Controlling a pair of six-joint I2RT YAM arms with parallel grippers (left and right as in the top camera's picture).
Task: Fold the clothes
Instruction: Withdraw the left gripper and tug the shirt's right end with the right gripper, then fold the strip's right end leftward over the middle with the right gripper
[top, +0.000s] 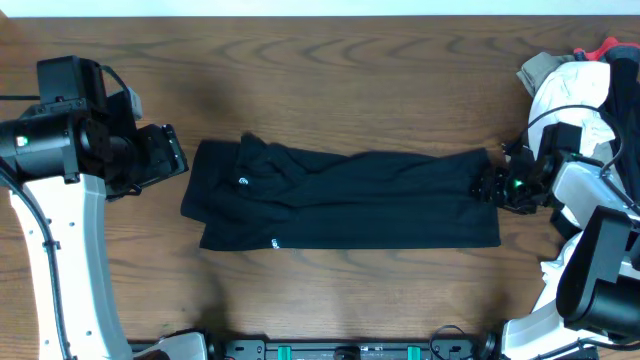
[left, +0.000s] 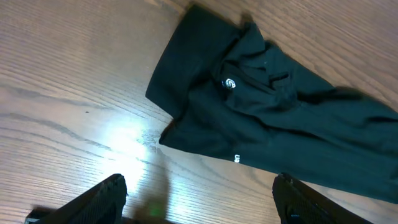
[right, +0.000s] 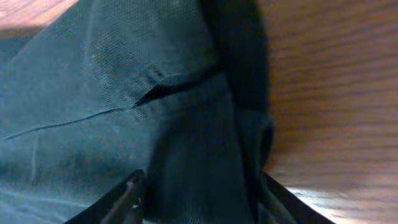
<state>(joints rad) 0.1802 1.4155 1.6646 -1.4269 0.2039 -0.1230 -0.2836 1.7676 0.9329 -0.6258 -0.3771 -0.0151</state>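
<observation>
My black shirt (top: 350, 200) lies as a long strip on the counter (top: 350, 80), right tool (right: 200, 186) straddling its right end, clamped or not I cannot tell, left tool (left: 202, 196) apart beside its left end; the crosswise fold next needs firm pinches

A brown, wood-grained tabletop (top: 350, 90) spans the view, and the left wrist view shows a bright patch of glare on it. In the overhead view's upper right corner sits a heap of white cloth (top: 572, 85), with a grey piece (top: 540, 68) and a red scrap (top: 607, 47).
</observation>
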